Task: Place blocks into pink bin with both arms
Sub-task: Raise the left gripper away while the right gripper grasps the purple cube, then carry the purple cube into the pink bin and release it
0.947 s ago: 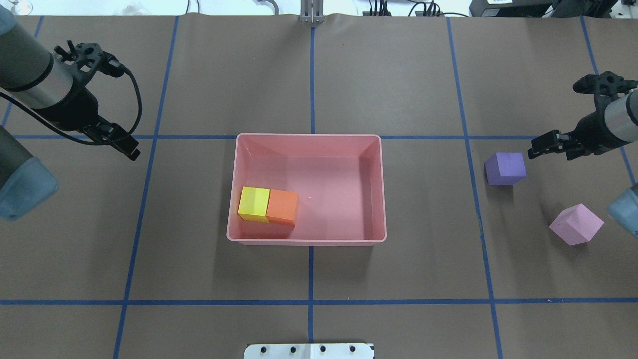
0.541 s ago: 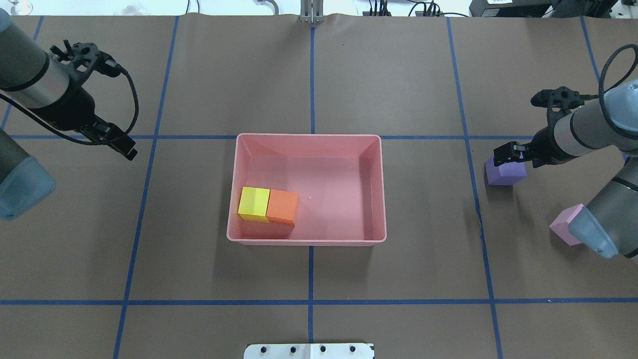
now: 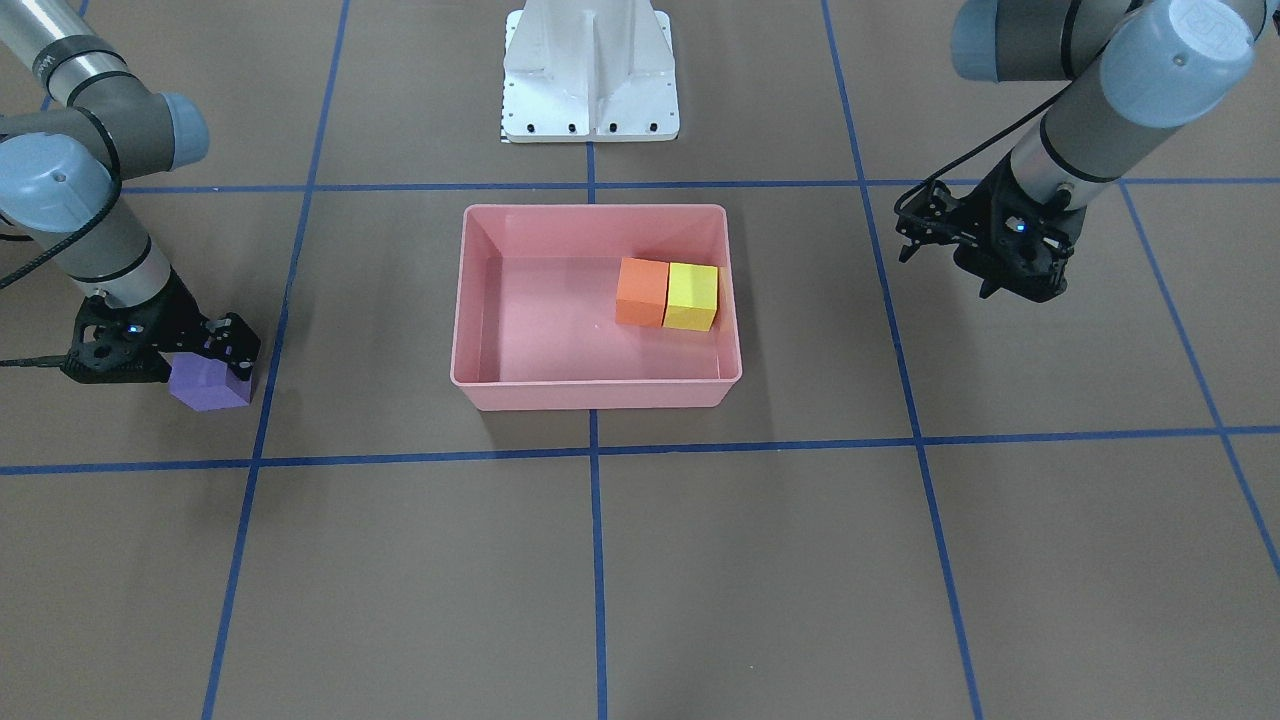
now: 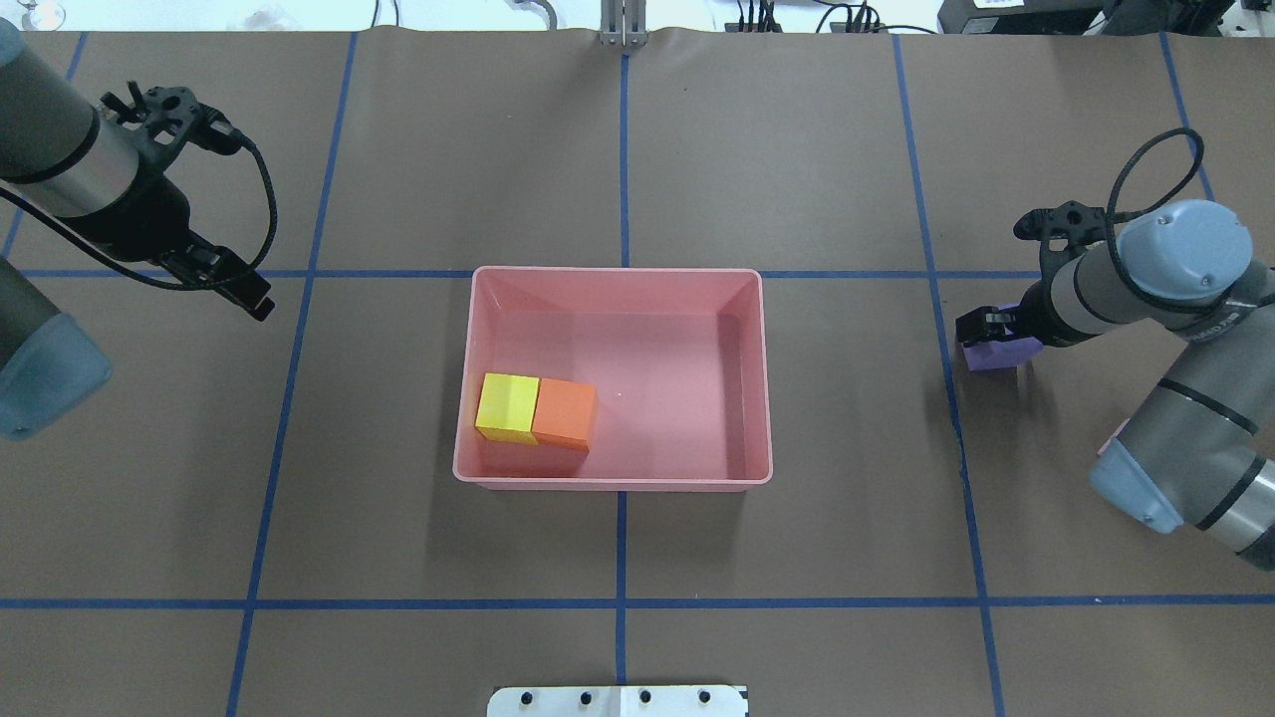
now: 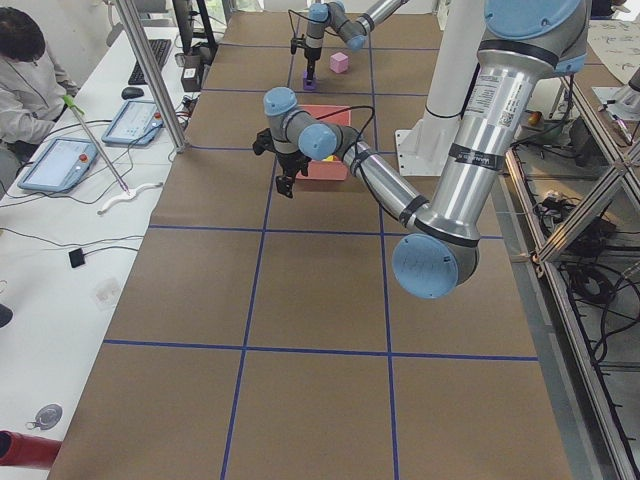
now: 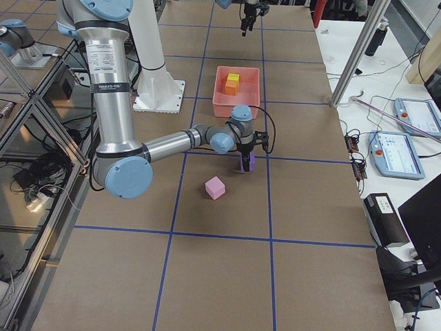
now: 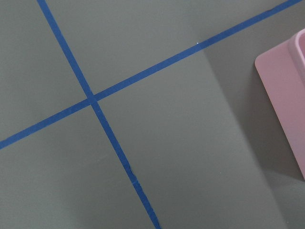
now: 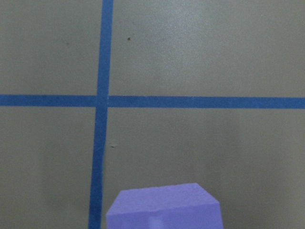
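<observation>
Overhead exterior: two blocks (image 4: 508,405) in bin (image 4: 618,271)

Robotics lab: taped-grid table (image 4: 797,149), 2 teach pendants (image 6: 398,153), seated operator (image 5: 25,70).

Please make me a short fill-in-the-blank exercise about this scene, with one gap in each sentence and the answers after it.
1. The pink bin holds ____ blocks: the yellow block and the orange block.
2. The purple block, at the right gripper, and the light pink block both lie ____ the bin (inside or outside).
3. The left gripper holds ____ of the four blocks.
4. The tape lines on the table are ____ in colour.
Missing words: two; outside; none; blue.
</observation>
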Robot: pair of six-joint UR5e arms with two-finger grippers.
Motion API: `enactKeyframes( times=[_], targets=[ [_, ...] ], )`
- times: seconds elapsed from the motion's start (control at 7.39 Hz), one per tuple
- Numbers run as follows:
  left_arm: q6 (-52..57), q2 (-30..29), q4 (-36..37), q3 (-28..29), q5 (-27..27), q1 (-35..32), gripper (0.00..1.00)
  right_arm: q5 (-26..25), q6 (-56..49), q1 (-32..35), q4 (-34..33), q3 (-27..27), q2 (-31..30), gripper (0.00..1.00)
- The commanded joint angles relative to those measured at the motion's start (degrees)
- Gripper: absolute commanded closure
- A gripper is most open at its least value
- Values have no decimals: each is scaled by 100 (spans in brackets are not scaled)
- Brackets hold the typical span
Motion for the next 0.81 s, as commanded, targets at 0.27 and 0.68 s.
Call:
enactKeyframes(
  times=[0.27,0.68],
  targets=[
    [-49,6,-13,2,0,10,0,63,88,-56,-70,149,165,100],
    [-6,6,-13,28,0,10,0,563,1550,-56,-79,562,1015,100]
  ],
)
